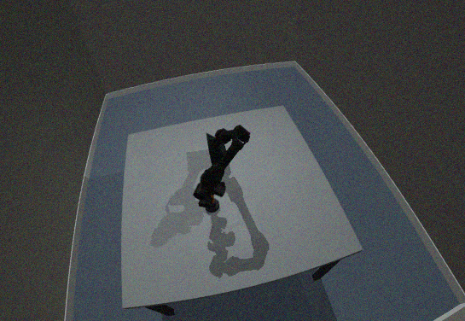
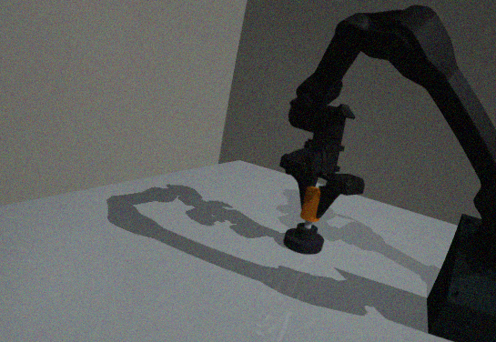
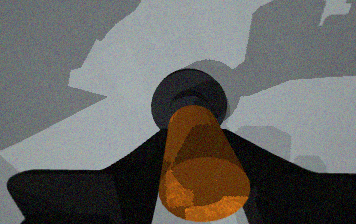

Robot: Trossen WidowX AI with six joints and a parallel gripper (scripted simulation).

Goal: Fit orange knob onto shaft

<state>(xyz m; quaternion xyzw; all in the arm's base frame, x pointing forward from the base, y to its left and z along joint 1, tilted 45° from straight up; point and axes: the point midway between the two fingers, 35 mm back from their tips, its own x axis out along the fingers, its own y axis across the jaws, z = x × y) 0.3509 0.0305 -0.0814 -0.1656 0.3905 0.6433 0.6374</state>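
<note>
The orange knob (image 2: 311, 204) (image 3: 192, 145) is a tall cylinder, held upright with a slight lean between the fingers of my gripper (image 2: 312, 205) (image 3: 193, 134). In the top view only a speck of orange shows. My gripper is shut on it. The dark round pedestal (image 2: 303, 241) (image 3: 165, 95) (image 1: 212, 208) stands on the table under the knob. A short piece of the silver shaft (image 2: 308, 225) shows between the knob's lower end and the pedestal's collar. The knob is at the shaft's top, with a gap above the pedestal. The hole and both flat sides are hidden.
The pale table (image 1: 275, 179) (image 2: 156, 291) carries the pedestal and the arm's dark base (image 2: 470, 277), at the right in the exterior view. Wide arm shadows cross the table top. Walls stand behind the table in the exterior view.
</note>
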